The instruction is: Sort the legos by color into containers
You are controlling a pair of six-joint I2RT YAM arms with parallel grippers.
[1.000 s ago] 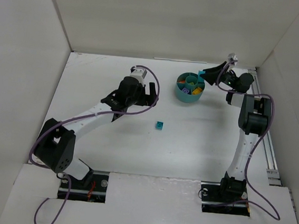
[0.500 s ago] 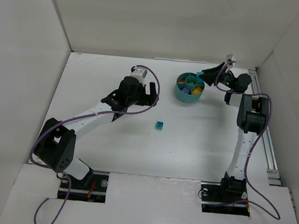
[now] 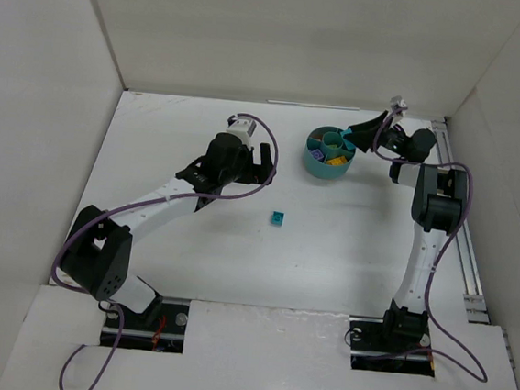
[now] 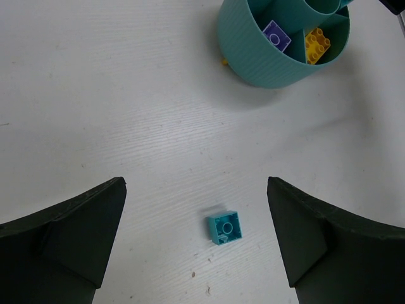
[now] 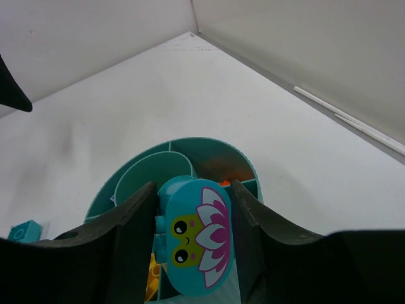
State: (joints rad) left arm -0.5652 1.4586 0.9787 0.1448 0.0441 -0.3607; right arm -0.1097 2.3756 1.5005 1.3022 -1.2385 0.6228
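The right pincer is grasping a teal frog-printed piece and hovering over the tub at the bench's 1 o'clock, probably needing next to release it into its colour's wedge, while the released left pincer is hanging above a loose teal brick.

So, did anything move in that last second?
The right claw, still holding the teal frog brick, barely moved, staying over the tub. The left claw stayed open and still, and the loose teal brick hasn't moved.
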